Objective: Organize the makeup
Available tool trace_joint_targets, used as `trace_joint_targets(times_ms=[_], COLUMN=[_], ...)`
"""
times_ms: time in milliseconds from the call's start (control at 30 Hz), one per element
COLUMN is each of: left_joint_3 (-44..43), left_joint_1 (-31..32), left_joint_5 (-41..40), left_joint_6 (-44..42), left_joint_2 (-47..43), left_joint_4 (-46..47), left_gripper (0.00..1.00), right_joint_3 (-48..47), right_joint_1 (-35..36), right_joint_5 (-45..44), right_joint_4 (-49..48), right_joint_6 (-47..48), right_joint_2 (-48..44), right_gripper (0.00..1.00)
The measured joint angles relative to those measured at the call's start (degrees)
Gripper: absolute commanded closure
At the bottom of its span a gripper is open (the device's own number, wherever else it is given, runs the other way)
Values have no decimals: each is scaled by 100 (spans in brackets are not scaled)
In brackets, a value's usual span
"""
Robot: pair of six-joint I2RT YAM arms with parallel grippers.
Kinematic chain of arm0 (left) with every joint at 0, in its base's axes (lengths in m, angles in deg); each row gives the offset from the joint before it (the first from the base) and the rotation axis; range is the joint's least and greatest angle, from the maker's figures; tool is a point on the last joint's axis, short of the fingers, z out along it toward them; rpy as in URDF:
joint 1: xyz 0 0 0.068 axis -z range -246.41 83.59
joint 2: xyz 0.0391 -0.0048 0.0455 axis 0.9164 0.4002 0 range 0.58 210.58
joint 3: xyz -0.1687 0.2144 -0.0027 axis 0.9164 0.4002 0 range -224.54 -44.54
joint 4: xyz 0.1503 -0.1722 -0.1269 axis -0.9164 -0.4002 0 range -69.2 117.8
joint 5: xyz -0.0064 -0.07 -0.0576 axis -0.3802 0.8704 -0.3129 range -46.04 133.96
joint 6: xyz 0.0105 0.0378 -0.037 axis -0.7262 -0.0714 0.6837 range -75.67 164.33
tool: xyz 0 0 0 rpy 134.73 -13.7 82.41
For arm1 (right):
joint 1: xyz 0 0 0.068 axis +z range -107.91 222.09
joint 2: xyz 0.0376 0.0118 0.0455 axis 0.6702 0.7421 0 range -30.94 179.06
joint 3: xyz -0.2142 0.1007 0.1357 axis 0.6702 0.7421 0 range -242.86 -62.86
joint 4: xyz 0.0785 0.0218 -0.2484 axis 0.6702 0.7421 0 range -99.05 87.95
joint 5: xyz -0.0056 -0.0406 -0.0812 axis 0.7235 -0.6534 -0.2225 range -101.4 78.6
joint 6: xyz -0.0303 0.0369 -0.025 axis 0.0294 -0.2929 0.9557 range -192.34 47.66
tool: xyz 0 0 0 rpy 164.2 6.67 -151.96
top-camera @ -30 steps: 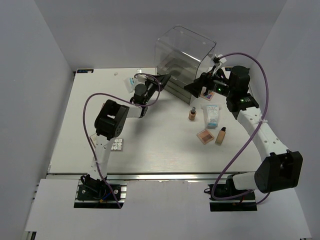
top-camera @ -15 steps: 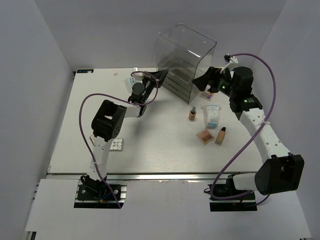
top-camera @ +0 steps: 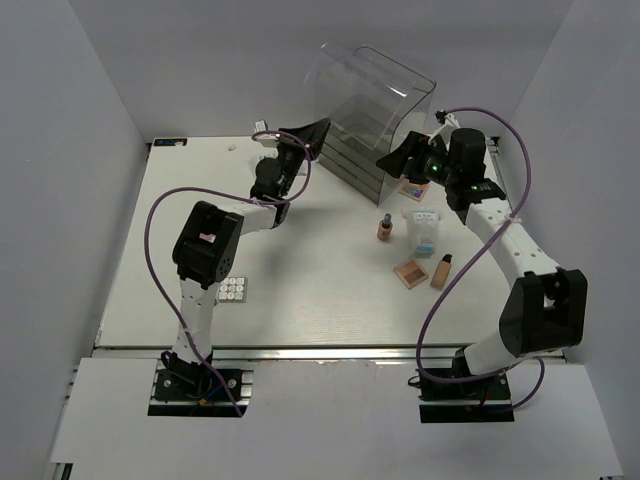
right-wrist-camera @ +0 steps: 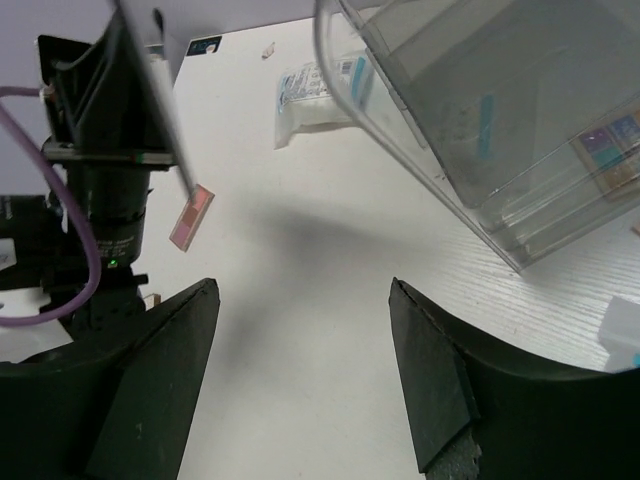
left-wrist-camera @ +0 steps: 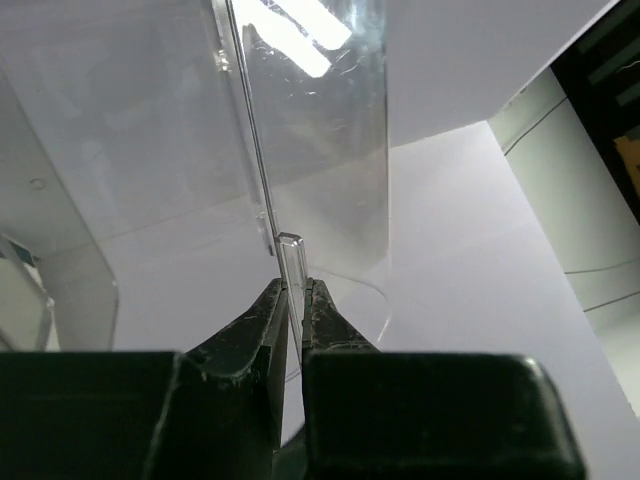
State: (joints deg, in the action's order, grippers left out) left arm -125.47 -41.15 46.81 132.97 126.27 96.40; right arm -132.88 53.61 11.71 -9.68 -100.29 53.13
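The makeup lies on the right of the table: two tan foundation bottles point(top-camera: 385, 228) point(top-camera: 440, 270), a peach palette point(top-camera: 410, 272), a white-and-blue packet point(top-camera: 422, 230) and a palette point(top-camera: 415, 190) by the box. A white grid palette point(top-camera: 235, 290) lies near the left arm. In the right wrist view another packet point(right-wrist-camera: 315, 90) and a pink palette point(right-wrist-camera: 190, 215) lie to the left of the box. My left gripper point(top-camera: 318, 130) point(left-wrist-camera: 293, 290) is shut on the thin edge of the clear plastic box's lid, which is lifted open. My right gripper point(top-camera: 393, 160) point(right-wrist-camera: 300, 340) stands open beside the box point(right-wrist-camera: 480, 100), holding nothing.
Grey drawers point(top-camera: 352, 165) sit under the raised clear shell. White walls close in the table at the back and both sides. The left arm's body point(right-wrist-camera: 95, 180) stands just left of my right gripper's path.
The left gripper has risen with the clear box lid, swinging it up and open. The right gripper has swung left toward the box, its jaws a little narrower.
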Motion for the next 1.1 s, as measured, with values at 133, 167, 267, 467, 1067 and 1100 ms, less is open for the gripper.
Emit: trace_joint_targets(times_ms=[133, 167, 267, 467, 1067, 1100], left_joint_3=[66, 74, 74, 74, 74, 74], left_joint_1=[0, 2, 4, 4, 4, 4], left_joint_5=[-13, -13, -13, -13, -9, -9], left_joint_6=[26, 35, 37, 39, 39, 39], left_joint_2=[-107, -120, -131, -131, -131, -131], left_joint_4=[72, 79, 90, 87, 87, 87], left_gripper=[100, 100, 100, 100, 100, 100], right_joint_3=[-275, -361, -490, -529, -1360, -1419], right_joint_1=[0, 0, 0, 0, 31, 44], right_joint_5=[74, 109, 258, 811, 1117, 1117], right_joint_4=[-87, -111, -208, -492, -1003, -1029], right_joint_6=[-179, -219, -306, -291, -601, -612], right_joint_2=[415, 503, 610, 610, 1241, 1294], right_gripper=[27, 27, 27, 26, 36, 38])
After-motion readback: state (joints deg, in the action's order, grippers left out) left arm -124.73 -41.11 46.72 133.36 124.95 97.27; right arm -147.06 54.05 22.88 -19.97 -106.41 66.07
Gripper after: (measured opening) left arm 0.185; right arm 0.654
